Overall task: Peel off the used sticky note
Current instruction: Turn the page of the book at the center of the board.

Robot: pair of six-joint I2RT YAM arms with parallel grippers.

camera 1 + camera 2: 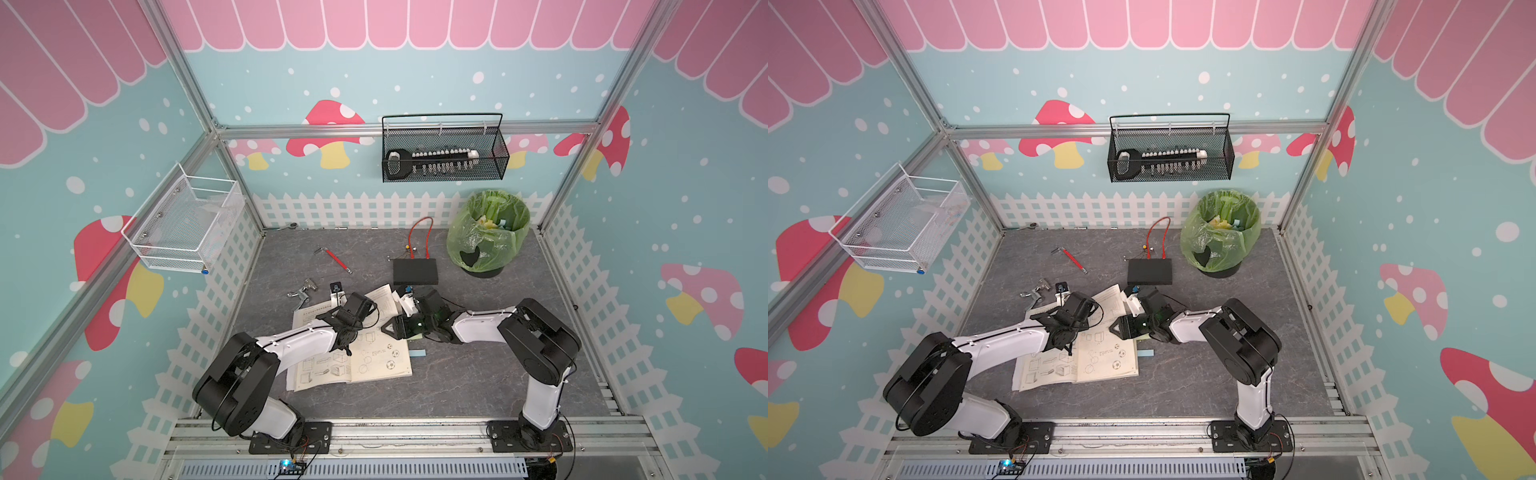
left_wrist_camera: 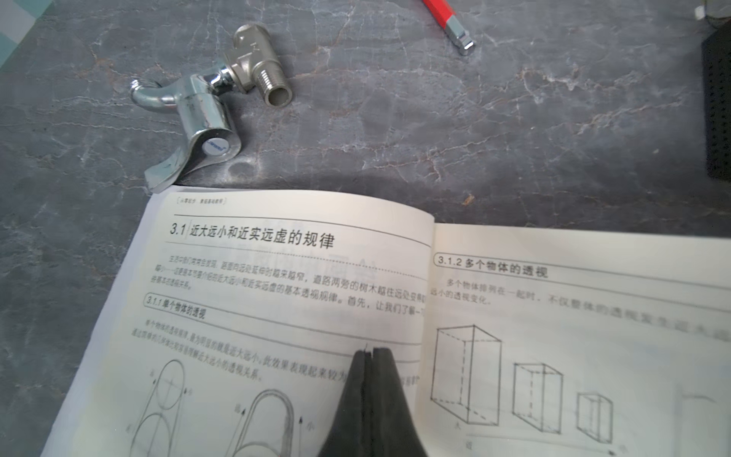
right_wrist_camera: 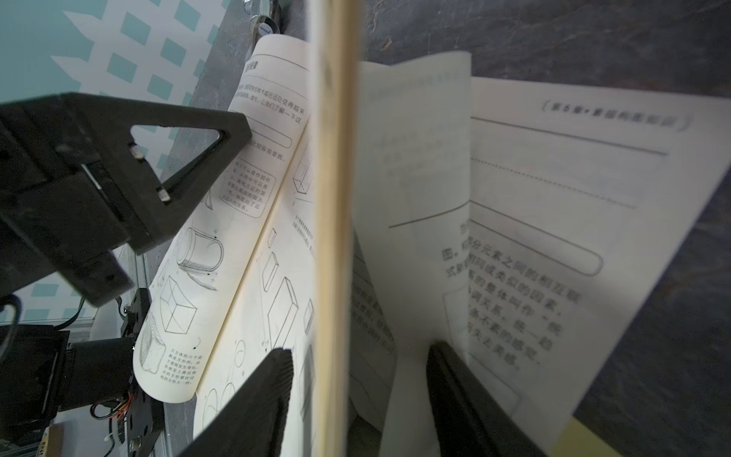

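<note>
An open book (image 1: 380,365) lies flat on the grey table. A small blue sticky note (image 1: 417,353) (image 1: 1147,353) sits at its right edge, near my right gripper. My left gripper (image 2: 370,350) (image 1: 323,318) is shut, its tips resting on the left page (image 2: 277,277) near the spine. My right gripper (image 3: 358,356) (image 1: 388,328) is open, and a raised sheaf of pages (image 3: 334,198) stands on edge between its fingers, untouched by either one. A pale yellow corner (image 3: 583,439) shows under the pages; I cannot tell what it is.
Beyond the book are a chrome tap (image 2: 197,114) (image 1: 301,291), a red-handled key (image 1: 338,259), a black box (image 1: 415,271) with a red wire (image 1: 419,232), and a green-bagged bin (image 1: 488,232). A black basket (image 1: 442,149) and a white basket (image 1: 183,224) hang on the walls.
</note>
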